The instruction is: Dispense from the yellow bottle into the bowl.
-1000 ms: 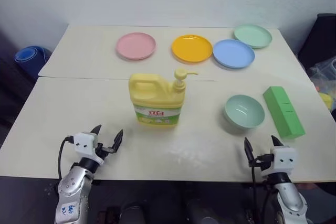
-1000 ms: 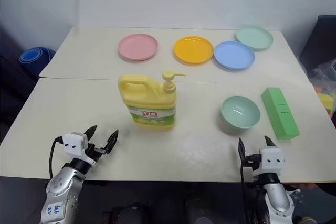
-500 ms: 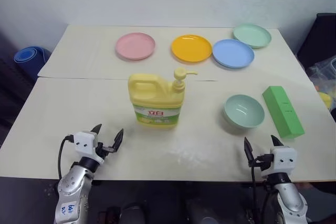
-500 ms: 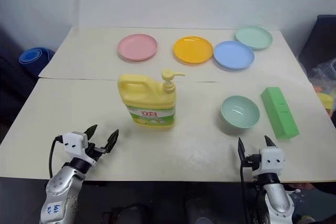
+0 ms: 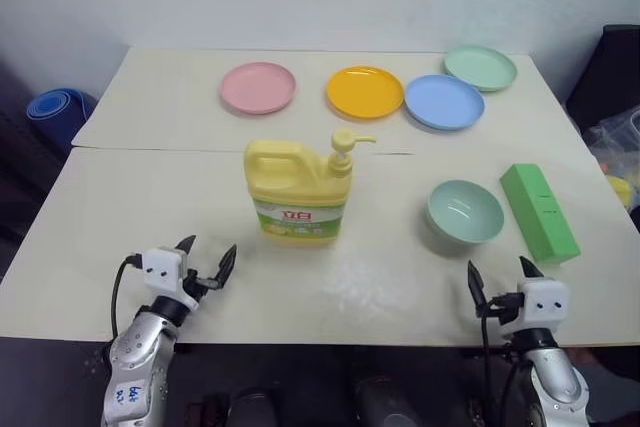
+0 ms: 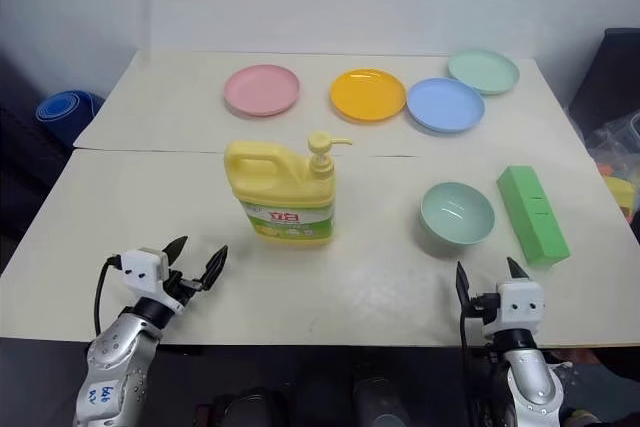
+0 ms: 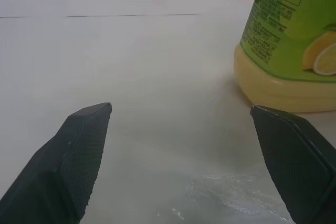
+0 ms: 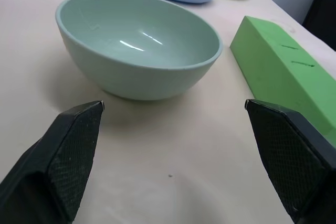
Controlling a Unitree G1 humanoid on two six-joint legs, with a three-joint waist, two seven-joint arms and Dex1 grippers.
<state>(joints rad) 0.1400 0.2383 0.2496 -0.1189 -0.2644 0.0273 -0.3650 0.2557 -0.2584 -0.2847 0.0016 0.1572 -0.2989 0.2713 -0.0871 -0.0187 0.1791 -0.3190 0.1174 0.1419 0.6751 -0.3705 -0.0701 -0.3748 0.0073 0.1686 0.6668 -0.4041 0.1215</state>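
The yellow bottle (image 5: 297, 190) stands upright in the middle of the table, pump top up, spout pointing right, label facing me; its base shows in the left wrist view (image 7: 286, 45). To its right sits the pale mint-green bowl (image 5: 465, 212), hollow and upright, close ahead in the right wrist view (image 8: 137, 43). My left gripper (image 5: 207, 256) hovers open at the table's near left edge, short of the bottle. Open as well, my right gripper (image 5: 497, 275) waits at the near right edge, just short of the bowl. Nothing is between either pair of fingers.
A green rectangular block (image 5: 539, 212) lies right of the bowl. Along the far edge sit a pink plate (image 5: 259, 87), an orange plate (image 5: 365, 92), a blue plate (image 5: 445, 101) and a mint-green plate (image 5: 481, 67). A seam (image 5: 160, 150) crosses the table behind the bottle.
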